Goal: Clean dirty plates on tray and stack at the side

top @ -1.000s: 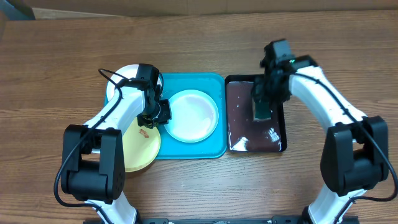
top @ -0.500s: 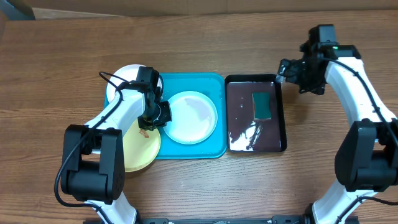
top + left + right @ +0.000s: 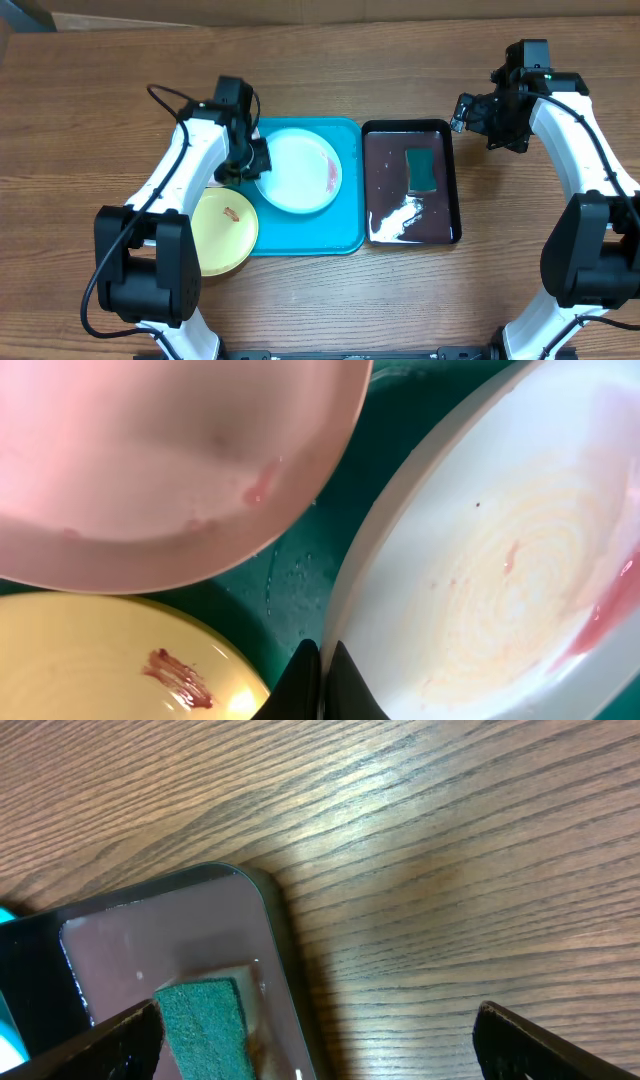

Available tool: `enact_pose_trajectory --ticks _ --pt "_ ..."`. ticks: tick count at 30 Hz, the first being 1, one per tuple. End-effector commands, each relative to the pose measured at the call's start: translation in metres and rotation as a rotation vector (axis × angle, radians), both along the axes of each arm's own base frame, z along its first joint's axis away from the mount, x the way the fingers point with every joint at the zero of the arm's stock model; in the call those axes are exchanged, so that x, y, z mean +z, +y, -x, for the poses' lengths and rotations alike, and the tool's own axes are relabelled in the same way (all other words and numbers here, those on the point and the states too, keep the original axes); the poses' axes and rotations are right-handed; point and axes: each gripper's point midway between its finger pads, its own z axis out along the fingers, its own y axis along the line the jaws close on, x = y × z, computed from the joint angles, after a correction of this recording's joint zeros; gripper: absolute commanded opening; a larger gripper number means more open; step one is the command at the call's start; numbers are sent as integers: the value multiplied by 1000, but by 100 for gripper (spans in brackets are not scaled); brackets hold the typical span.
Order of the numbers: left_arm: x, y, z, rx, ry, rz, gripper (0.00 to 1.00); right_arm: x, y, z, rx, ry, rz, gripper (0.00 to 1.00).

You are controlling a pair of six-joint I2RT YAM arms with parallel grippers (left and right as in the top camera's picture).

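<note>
Left claw [image 3: 321, 665] on one white plate [image 3: 480, 560]

Left arm reaches forward from its base with the elbow swung outward and the wrist bent in toward the centre. The left gripper [image 3: 252, 160] points down, its fingers [image 3: 306, 682] pinched together on the rim of the white plate [image 3: 292, 172]. Right arm stretches along the far right side, forearm angled inward. The right gripper [image 3: 466, 112] hangs raised, its fingers [image 3: 120, 1040] spread fully apart and holding nothing.
</note>
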Motion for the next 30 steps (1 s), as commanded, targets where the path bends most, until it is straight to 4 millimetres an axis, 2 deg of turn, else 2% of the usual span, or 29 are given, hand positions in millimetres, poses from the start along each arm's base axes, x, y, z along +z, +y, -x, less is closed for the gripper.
enact_pose_trajectory --ticks 1,10,13,21,30 --pt "11 2 -14 -26 -34 -40 4 6 0 -5 -3 -20 -6 100" --pt "38 0 -29 -46 -86 -35 4 6 0 -5 -3 -20 -6 100" --pt "50 -7 -33 -61 -113 -31 4 6 0 -6 -3 -22 -5 100" --pt "85 -51 -33 -174 -249 -92 4 6 0 -6 -3 -22 -5 100" --pt "122 -101 -14 -267 -427 -294 4 6 0 -6 -3 -22 -5 100"
